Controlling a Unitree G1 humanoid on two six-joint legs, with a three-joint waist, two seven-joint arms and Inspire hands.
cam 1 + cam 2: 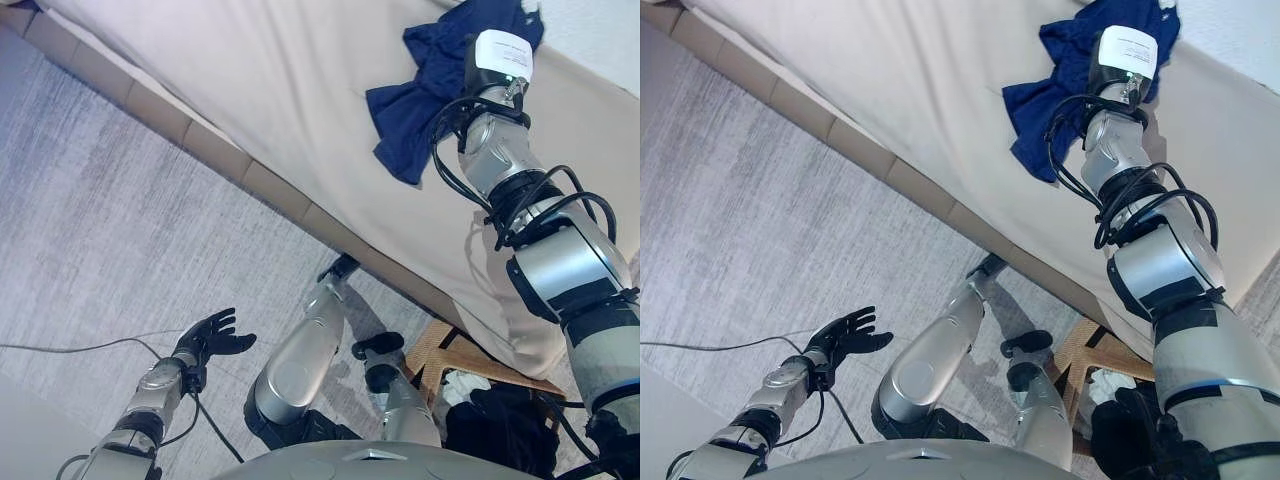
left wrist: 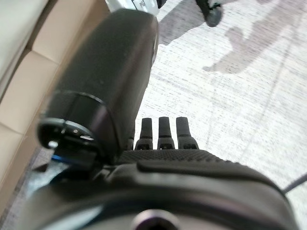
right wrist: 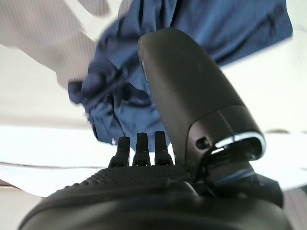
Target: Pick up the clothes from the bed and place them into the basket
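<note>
The right hand (image 3: 144, 158) hovers over the crumpled navy garment (image 1: 430, 90) on the bed (image 1: 250, 90), fingers straight and holding nothing, so it should sink into the thickest folds before closing, while the left hand (image 1: 210, 335) hangs relaxed over the floor.
</note>
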